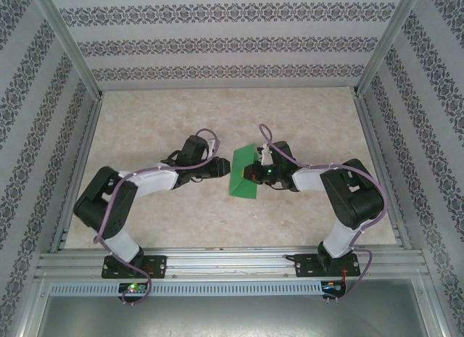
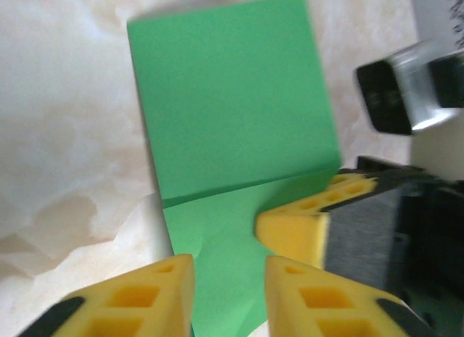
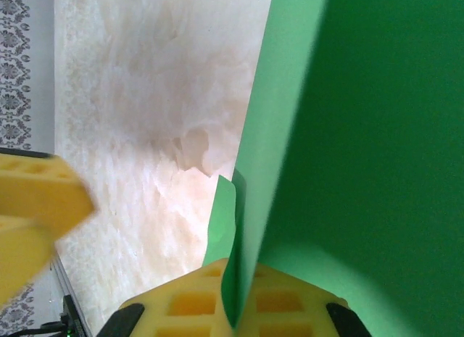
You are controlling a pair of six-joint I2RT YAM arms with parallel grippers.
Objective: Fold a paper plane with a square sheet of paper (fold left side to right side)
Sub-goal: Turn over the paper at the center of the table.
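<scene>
Square sheet of paper point(image 1: 241, 179), thin, plain and bright green, at the middle of the pale marbled tabletop point(image 1: 159, 127), between the two tools. Nearest the arm bases, its lower corner rests on the table. Its long axis in the top view runs from the near edge toward the far wall, leaning slightly right.

Left gripper point(image 1: 223, 167), black with yellow fingers, stands just beside the left edge of the square sheet of paper. In its own wrist view, the left gripper point(image 2: 228, 268) has its jaws partly apart, and the green surface shows through the gap, seemingly beneath the fingers rather than pinched.

Right gripper point(image 1: 255, 174) meets the sheet from the opposite side. In its wrist view, the right gripper point(image 3: 233, 279) is closed on the paper's edge, and the sheet point(image 3: 377, 134) rises steeply from the pinch, seen almost edge-on. Farther along in the left wrist view, a straight crease point(image 2: 246, 186) crosses the sheet point(image 2: 232, 105), with one yellow finger point(image 2: 293, 232) of the opposing tool at its edge.

The governing relation is that the paper lies rightward of the left tool, and its free left side is closer to that arm. The left arm has let go while the right holds the paper's edge.
</scene>
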